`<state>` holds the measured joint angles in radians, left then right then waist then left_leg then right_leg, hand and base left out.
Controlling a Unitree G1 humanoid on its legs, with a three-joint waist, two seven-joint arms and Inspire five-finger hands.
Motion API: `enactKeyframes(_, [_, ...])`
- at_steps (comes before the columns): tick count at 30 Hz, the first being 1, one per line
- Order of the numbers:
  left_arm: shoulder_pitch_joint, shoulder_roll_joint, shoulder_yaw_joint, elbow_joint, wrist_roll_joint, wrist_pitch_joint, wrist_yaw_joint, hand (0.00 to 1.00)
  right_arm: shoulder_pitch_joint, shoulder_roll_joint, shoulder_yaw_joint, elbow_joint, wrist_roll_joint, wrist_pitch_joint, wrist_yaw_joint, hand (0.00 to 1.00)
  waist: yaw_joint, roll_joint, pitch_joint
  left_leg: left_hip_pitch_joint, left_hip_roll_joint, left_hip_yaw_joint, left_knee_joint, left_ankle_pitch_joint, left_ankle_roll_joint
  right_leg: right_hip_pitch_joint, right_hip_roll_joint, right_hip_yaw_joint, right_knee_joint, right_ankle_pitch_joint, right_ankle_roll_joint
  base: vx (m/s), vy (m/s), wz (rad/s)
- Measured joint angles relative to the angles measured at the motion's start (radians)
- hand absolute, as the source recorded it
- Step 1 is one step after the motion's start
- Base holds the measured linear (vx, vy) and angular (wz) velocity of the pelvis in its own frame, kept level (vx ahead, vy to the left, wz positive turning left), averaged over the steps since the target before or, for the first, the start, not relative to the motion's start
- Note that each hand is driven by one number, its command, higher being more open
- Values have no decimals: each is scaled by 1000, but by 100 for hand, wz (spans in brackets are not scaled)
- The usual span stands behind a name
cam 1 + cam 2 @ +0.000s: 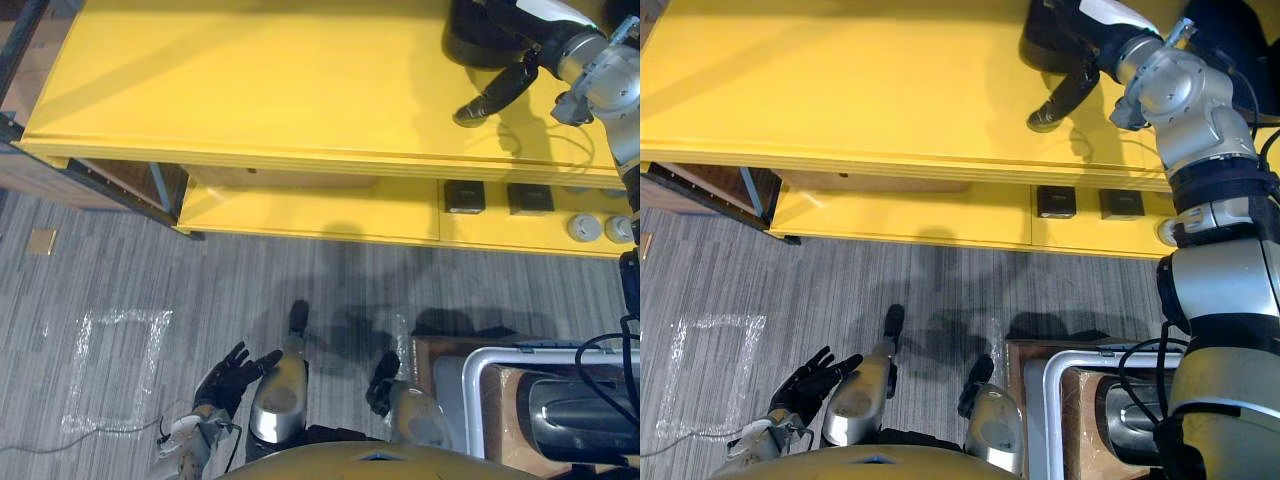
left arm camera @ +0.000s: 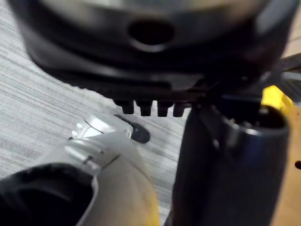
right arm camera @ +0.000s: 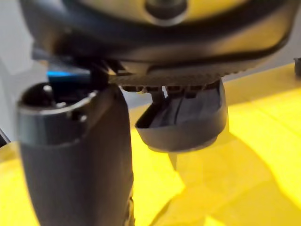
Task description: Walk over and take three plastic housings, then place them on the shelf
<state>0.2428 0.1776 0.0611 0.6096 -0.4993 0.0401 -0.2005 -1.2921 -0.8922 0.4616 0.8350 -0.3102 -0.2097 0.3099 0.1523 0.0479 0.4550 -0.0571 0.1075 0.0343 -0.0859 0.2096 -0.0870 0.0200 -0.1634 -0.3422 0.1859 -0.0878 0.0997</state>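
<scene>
Now the right hand (image 1: 500, 88) is over the far right of the yellow shelf's (image 1: 250, 90) top board, fingers hooked on the plastic housing (image 1: 482, 40), thumb free. It should settle the housing flat, well back from the shelf's front edge, before letting go. Below the shelf, the left hand (image 1: 235, 378) hangs open and empty.

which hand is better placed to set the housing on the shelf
Right: the right hand is over the yellow shelf by the dark housing; the left hand hangs open near the floor.
</scene>
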Motion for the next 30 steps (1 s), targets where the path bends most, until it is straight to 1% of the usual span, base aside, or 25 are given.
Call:
enactKeyframes(1, [-1, -3, -2, 0, 0, 0, 0, 100, 0, -10, 0, -34, 0, -3, 8, 100, -1, -5, -5, 5, 8, 14, -1, -5, -3, 2, 9, 15, -15, 9, -2, -23, -31, -31])
enactKeyframes(3, [-3, -4, -6, 11, 0, 0, 0, 100, 0, -28, 0, -88, 0, -9, 31, 100, -18, -18, -13, 7, 17, 22, -3, -6, -5, 10, 22, 21, -40, 23, -6, -24, -42, -22])
enactKeyframes(4, [-3, -4, -7, 25, 1, 2, 0, 100, 1, -34, 0, -112, 0, -15, 48, 100, -27, -31, -22, 12, 22, 28, -3, -8, -8, 18, 29, 25, -56, 30, -7, -15, -45, -15])
enactKeyframes(7, [-2, -10, -8, 69, 6, 4, 10, 100, 35, -55, -1, -185, 0, -14, 89, 100, -47, -52, -78, 14, 27, 44, -3, -16, -10, 19, 35, 38, -77, 36, -8, 21, -38, -16])
enactKeyframes(8, [-2, -10, -8, 85, 35, 4, 21, 100, 72, -75, -10, -248, 1, -11, 113, 100, -50, -58, -110, 18, 28, 53, -3, -20, -11, 23, 37, 45, -89, 41, -8, 57, -35, -13])
enactKeyframes(10, [-2, -12, -8, 90, 39, 4, 28, 100, 99, -89, -13, -303, 1, 0, 139, 100, -57, -61, -126, 34, 28, 58, -4, -23, -13, 43, 39, 49, -105, 47, -7, 38, -27, -9])
enactKeyframes(12, [-1, -13, -8, 98, 40, 4, 42, 100, 135, -89, -16, -370, 4, 34, 166, 100, -74, -64, -162, 38, 33, 60, -4, -25, -15, 53, 45, 49, -120, 53, -9, 7, -33, -5])
enactKeyframes(13, [-1, -13, -8, 99, 40, 4, 46, 100, 144, -89, -20, -386, 7, 42, 166, 100, -75, -65, -165, 42, 35, 64, -4, -26, -16, 55, 47, 52, -121, 54, -10, -8, -30, -15])
enactKeyframes(14, [-2, -13, -8, 104, 40, 5, 51, 100, 157, -89, -21, -413, 27, 64, 165, 100, -74, -66, -169, 50, 40, 71, -4, -28, -19, 59, 51, 61, -122, 55, -11, -42, -41, -17])
enactKeyframes(15, [-2, -13, -8, 118, 40, 6, 57, 100, 182, -89, -33, -439, 53, 79, 165, 100, -75, -67, -185, 50, 43, 74, -4, -29, -19, 58, 56, 65, -126, 56, -12, -40, -35, -16])
enactKeyframes(17, [-2, -14, -8, 140, 39, 6, 64, 100, 207, -86, -37, -459, 77, 103, 163, 100, -74, -68, -207, 51, 44, 79, -4, -29, -19, 62, 62, 70, -139, 63, -13, -30, -24, -9])
enactKeyframes(18, [-2, -14, -8, 144, 39, 6, 66, 100, 210, -81, -38, -459, 84, 110, 161, 100, -74, -68, -209, 55, 44, 80, -4, -29, -19, 65, 62, 71, -139, 64, -14, -22, -15, -8])
enactKeyframes(22, [-2, -15, -8, 178, 39, 6, 67, 100, 216, -7, -38, -448, 81, 136, 158, 100, -74, -68, -228, 68, 44, 79, -4, -30, -20, 86, 65, 69, -162, 75, -14, -37, -12, -1])
enactKeyframes(24, [-1, -15, -8, 186, 39, 6, 67, 100, 216, 33, -37, -425, 78, 144, 159, 100, -70, -70, -234, 67, 44, 70, -4, -30, -19, 100, 65, 58, -181, 83, -11, -17, -16, 14])
enactKeyframes(25, [-1, -15, -8, 187, 39, 6, 67, 100, 216, 50, -36, -406, 73, 157, 160, 100, -67, -71, -234, 67, 44, 61, -4, -31, -18, 106, 65, 47, -191, 86, -9, -37, -18, 20])
enactKeyframes(28, [-1, -14, -7, 186, 39, 7, 69, 100, 214, 96, -33, -294, -4, 220, 163, 100, -30, -78, -239, 54, 37, 39, -4, -33, -13, 113, 64, 24, -207, 90, -5, -24, -11, 24])
enactKeyframes(30, [0, -14, -7, 186, 39, 7, 70, 100, 202, 121, -28, -216, -56, 261, 161, 100, -16, -80, -240, 40, 32, 23, -4, -29, -10, 112, 62, 6, -209, 93, -8, 4, -10, 31])
